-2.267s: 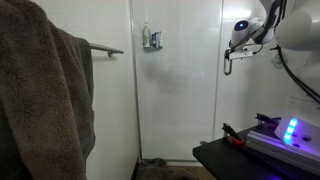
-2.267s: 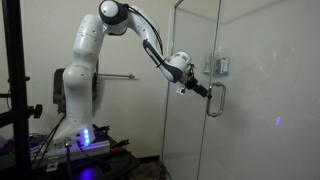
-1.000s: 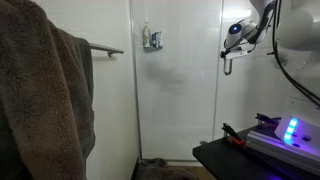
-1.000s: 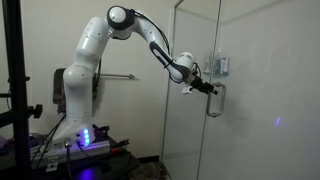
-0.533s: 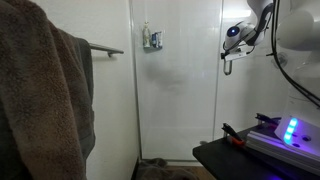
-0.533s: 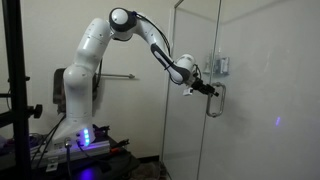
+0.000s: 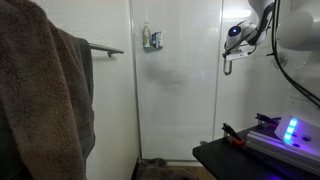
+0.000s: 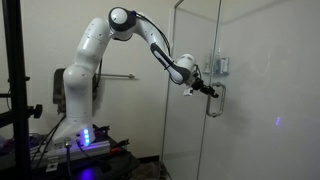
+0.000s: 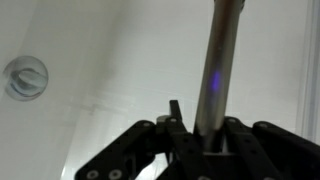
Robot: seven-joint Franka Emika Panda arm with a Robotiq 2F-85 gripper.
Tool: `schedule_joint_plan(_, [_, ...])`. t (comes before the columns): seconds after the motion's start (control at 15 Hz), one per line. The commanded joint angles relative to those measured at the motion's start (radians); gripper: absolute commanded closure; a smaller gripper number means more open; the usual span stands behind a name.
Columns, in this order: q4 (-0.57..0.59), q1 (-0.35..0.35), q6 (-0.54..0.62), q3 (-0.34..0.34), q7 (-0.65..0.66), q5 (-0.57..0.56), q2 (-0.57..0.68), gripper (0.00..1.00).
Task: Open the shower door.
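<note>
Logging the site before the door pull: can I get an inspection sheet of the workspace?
Surface: black table bearing a blue-lit unit.
Job's things: shower door, chrome handle between the pincer's fingers.
Clutter: brown towel; bottle caddy.
Grippers: pincer straddles the handle; grip cannot be told.
Cables: black cable trails from the arm.
Surroundings: white wall, towel bar.

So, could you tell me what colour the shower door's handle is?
The handle is shiny chrome silver, clearest in the wrist view.
</note>
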Motion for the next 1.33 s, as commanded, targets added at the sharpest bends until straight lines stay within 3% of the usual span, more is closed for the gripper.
schedule_joint_plan(0.0, [-0.013,0.001,0.054,-0.012,-0.052,0.064,-0.001,0.93])
schedule_joint_plan(0.13, [-0.028,0.004,0.101,-0.03,-0.083,0.136,-0.008,0.95])
schedule_joint_plan(0.33, [-0.082,0.011,0.194,-0.066,-0.229,0.29,-0.028,0.95])
schedule_joint_plan(0.4, [-0.12,-0.037,0.179,-0.015,-0.311,0.356,-0.047,0.95])
schedule_joint_plan(0.6, [-0.191,-0.051,0.227,-0.013,-0.48,0.509,-0.073,0.94])
schedule_joint_plan(0.93, [-0.318,-0.053,0.21,-0.021,-0.758,0.727,-0.145,0.94])
schedule_joint_plan(1.27, [-0.462,-0.123,0.167,0.022,-0.889,0.771,-0.28,0.94])
